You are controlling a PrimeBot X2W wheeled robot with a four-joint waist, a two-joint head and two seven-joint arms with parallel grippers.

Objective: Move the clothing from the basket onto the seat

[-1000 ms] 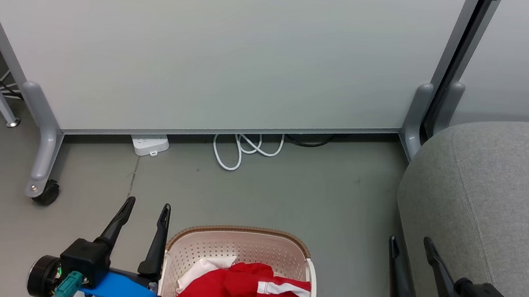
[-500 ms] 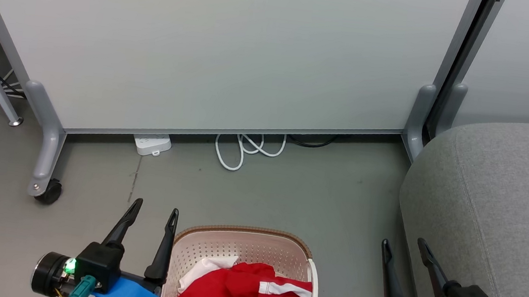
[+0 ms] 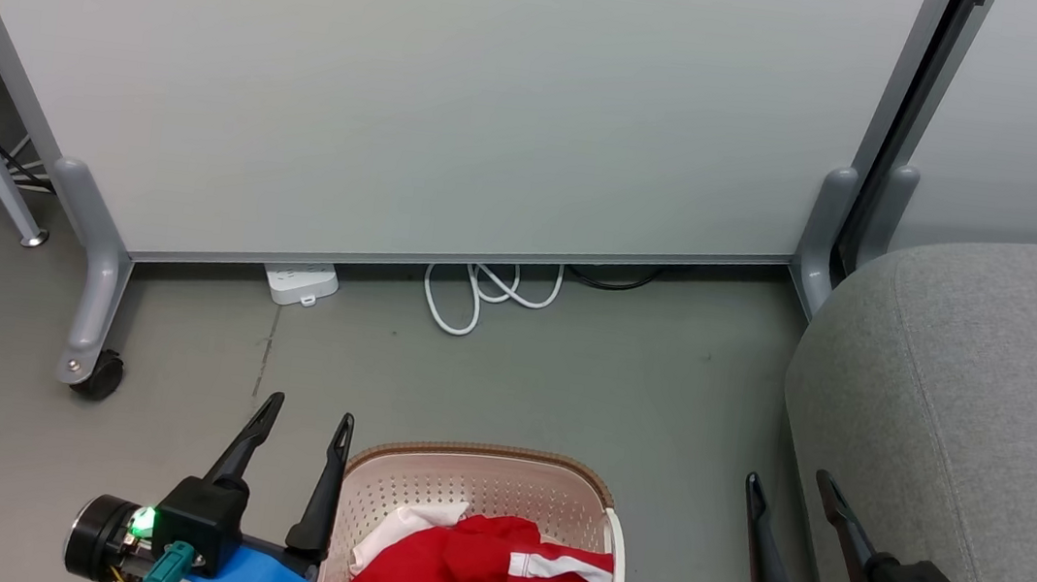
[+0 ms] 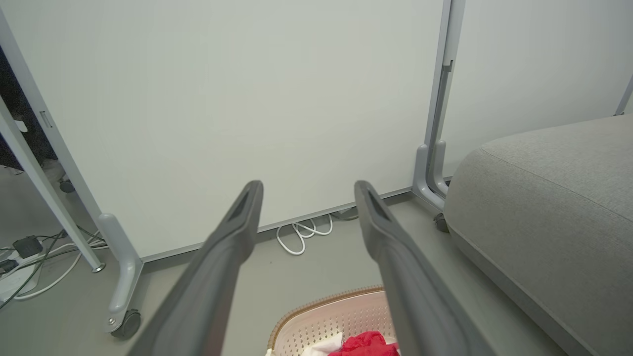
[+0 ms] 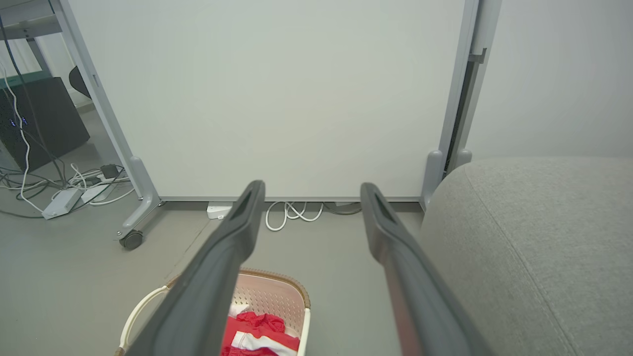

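Floor (image 3: 566, 384), grey, between basket (image 3: 481, 450) and white partition (image 3: 424, 95)

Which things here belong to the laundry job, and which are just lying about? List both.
Belongs to the job:
- basket
- red and white clothing in it
- grey seat
- left gripper and right gripper, fingers apart, holding nothing

Just lying about:
- wheeled partition panel
- white power strip
- coiled white cable
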